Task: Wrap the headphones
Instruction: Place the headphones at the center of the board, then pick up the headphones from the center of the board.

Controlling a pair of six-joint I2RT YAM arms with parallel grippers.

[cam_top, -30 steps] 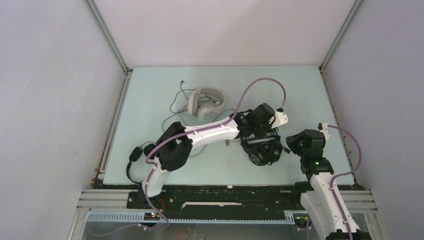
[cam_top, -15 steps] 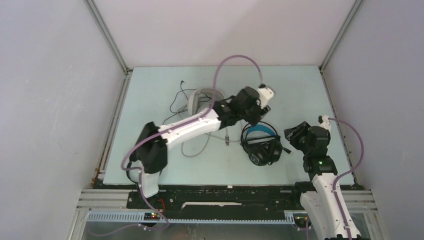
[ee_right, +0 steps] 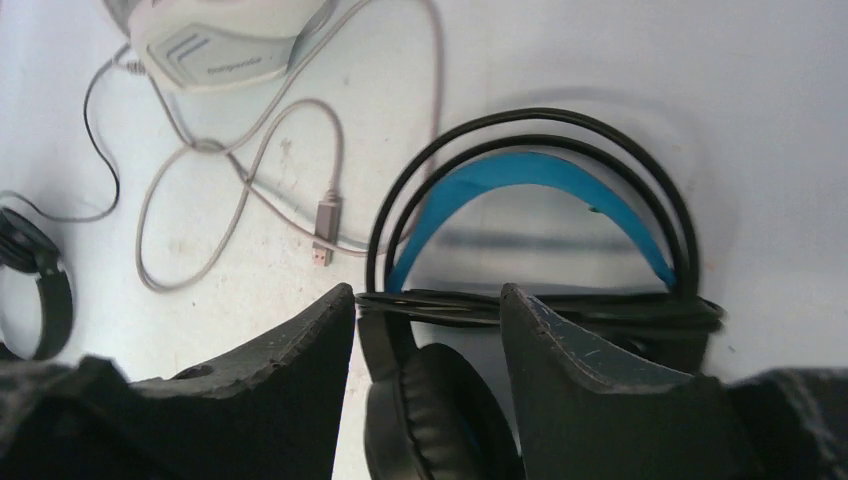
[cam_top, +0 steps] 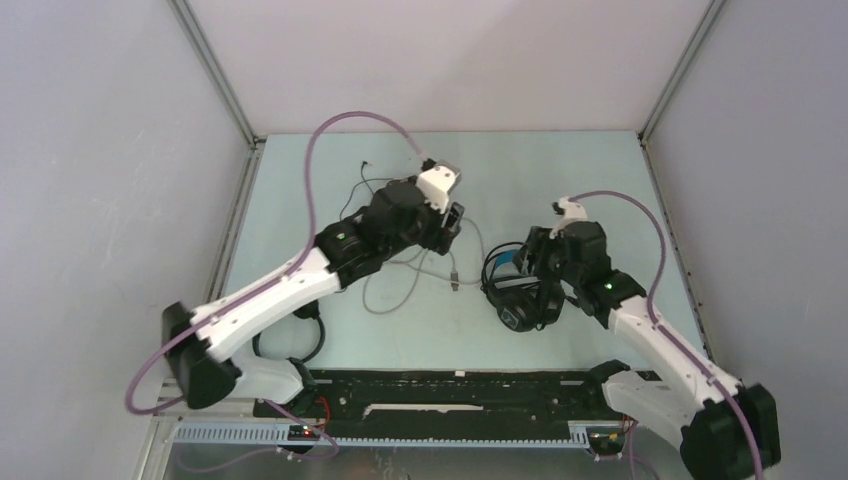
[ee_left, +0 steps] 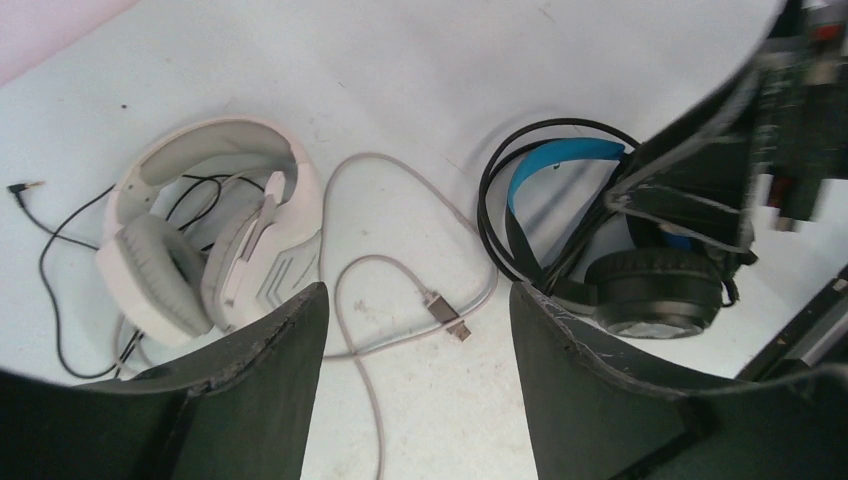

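The white-grey headphones [ee_left: 215, 245] lie on the table, mostly hidden under my left arm in the top view. Their grey cable [ee_left: 400, 265] loops loosely to a plug [ee_left: 445, 317]. My left gripper [ee_left: 418, 295] hangs open above that loop with nothing between its fingers. The black headphones with the blue band [ee_right: 530, 170] lie to the right, black cable [ee_right: 560, 308] bundled across them. My right gripper [ee_right: 428, 295] stands open, jaws above them, around nothing. The small slim black headphones [ee_right: 45, 300] lie at the near left.
A thin black cable ending in a jack [ee_left: 22, 187] trails behind the white pair toward the back left. Grey walls close the table [cam_top: 560, 170] on three sides. The two arms are close together over the middle, near the plug [cam_top: 455, 283].
My left arm has swung left from the black headphones to over the white pair. My right arm has come in from the right edge over the black headphones, and its jaws have opened.
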